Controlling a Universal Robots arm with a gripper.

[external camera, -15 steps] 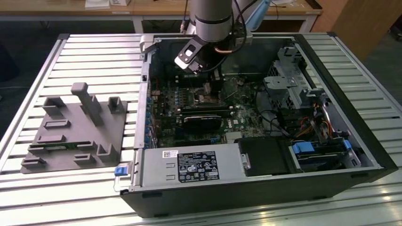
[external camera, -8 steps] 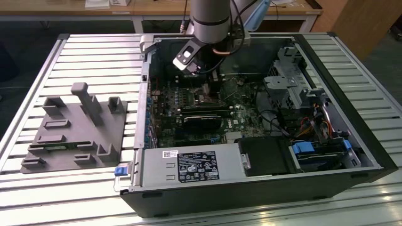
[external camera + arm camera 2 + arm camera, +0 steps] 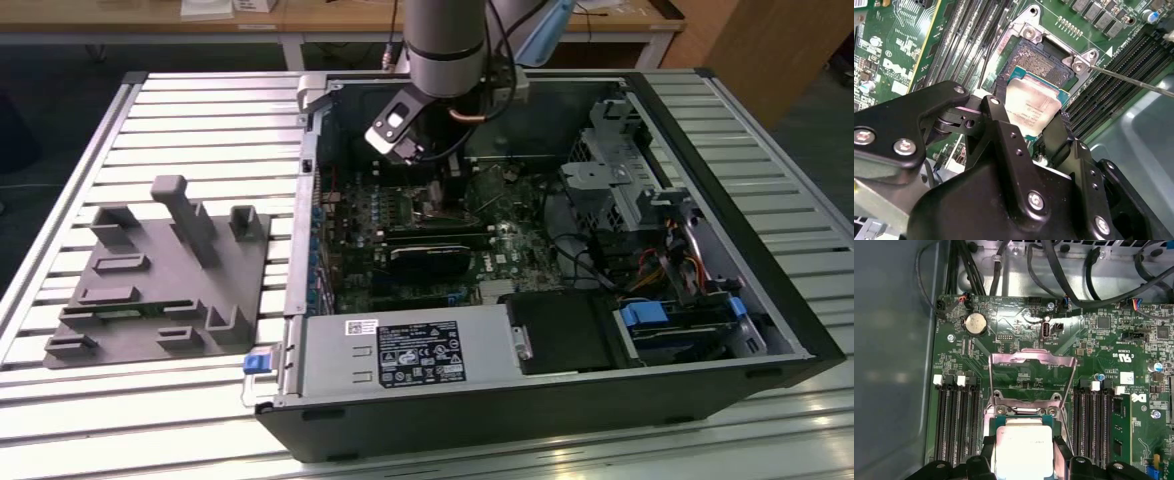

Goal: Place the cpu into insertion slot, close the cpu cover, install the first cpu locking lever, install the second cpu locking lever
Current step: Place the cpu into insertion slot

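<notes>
**One cpu (image 3: pixel 1033 106) held at the insertion slot (image 3: pixel 1041 62)**

The gripper (image 3: pixel 1026 116) had its fingers (image 3: pixel 1001 125) clamped on opposite edges of the cpu. It partly overlapped the insertion slot, whose dark centre lay just beyond. Farther off, the cpu cover (image 3: pixel 1033 360) stood open.

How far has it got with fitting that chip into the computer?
Nothing is finished yet. The gripper is shut on the cpu, holding it partly over the insertion slot, whose contacts show bare. The cpu cover stands flipped open, so seating the chip, closing the cover and locking it remain.
</notes>
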